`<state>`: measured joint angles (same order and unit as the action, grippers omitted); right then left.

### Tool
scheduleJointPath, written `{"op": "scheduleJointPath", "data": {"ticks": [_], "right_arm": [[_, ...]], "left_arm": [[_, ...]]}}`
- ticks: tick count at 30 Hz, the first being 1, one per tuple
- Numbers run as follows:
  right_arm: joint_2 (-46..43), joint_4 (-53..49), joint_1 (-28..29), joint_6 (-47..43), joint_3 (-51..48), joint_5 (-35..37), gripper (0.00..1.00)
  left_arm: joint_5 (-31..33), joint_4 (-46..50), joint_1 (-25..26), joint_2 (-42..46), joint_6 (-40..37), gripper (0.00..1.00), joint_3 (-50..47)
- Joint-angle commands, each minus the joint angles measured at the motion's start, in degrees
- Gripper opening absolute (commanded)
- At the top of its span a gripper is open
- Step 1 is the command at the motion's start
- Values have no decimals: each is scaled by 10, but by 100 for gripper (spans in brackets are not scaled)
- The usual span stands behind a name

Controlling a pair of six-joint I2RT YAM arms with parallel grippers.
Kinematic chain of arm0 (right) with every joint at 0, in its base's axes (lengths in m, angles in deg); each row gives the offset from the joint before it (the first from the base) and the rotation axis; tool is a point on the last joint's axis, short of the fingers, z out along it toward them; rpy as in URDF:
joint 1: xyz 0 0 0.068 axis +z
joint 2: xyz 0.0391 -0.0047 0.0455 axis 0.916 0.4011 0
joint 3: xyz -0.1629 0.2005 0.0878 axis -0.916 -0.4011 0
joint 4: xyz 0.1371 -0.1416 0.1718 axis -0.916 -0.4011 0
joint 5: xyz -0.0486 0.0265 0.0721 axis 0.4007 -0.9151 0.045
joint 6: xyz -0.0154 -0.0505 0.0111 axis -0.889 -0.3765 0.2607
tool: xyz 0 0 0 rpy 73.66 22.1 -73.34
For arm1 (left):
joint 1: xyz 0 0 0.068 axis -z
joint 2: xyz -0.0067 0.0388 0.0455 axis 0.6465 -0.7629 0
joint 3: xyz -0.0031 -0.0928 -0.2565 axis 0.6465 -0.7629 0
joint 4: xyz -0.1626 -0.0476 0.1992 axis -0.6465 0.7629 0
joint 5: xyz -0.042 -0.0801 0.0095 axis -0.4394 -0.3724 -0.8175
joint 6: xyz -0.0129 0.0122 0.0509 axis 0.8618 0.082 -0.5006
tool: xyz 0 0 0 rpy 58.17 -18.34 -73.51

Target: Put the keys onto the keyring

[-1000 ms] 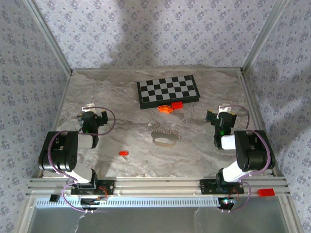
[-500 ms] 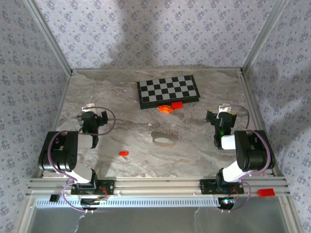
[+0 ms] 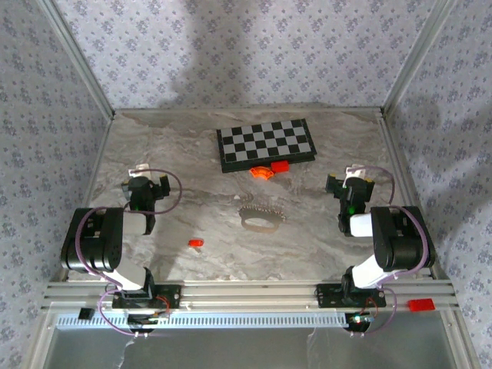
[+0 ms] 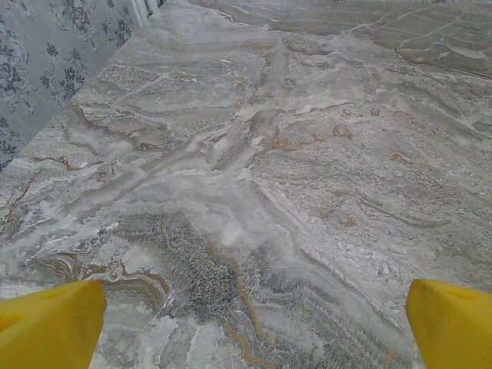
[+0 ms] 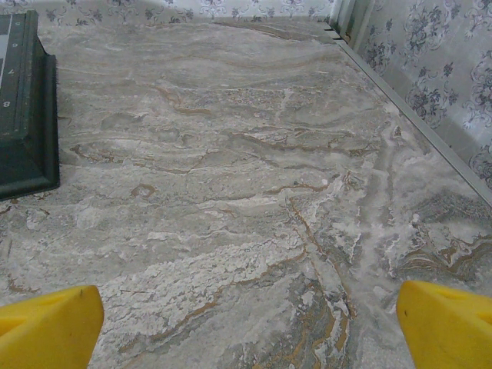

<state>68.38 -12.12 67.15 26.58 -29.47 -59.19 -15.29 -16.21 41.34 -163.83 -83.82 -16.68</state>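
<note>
Left tool [image 3: 148, 178] and right tool [image 3: 347, 181] are seen wide open, empty. The key [image 3: 196, 243] lies at 8 o'clock from the keyring [image 3: 260, 221]; being tiny, it could be nudged away in pinching

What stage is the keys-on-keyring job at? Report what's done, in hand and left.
Done: nothing; the red-headed key lies on the table, apart from the keyring. In hand: nothing; the left gripper and right gripper are both open and empty, over bare marble. Left: pick up the key, steady the keyring and thread the key on.
</note>
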Motion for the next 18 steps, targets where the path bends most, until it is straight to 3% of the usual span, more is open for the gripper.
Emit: {"op": "scheduleJointPath", "data": {"ticks": [1, 6, 18], "right_arm": [[5, 14, 3, -6, 12, 8, 100], [0, 23, 8, -9, 8, 25, 100], [-17, 91, 33, -37, -35, 35, 100]], "left_arm": [[-7, -19, -3, -4, -2, 100, 14], [-14, -17, -4, -1, -5, 100, 14], [-52, 186, -3, 119, -12, 100, 50]]}}
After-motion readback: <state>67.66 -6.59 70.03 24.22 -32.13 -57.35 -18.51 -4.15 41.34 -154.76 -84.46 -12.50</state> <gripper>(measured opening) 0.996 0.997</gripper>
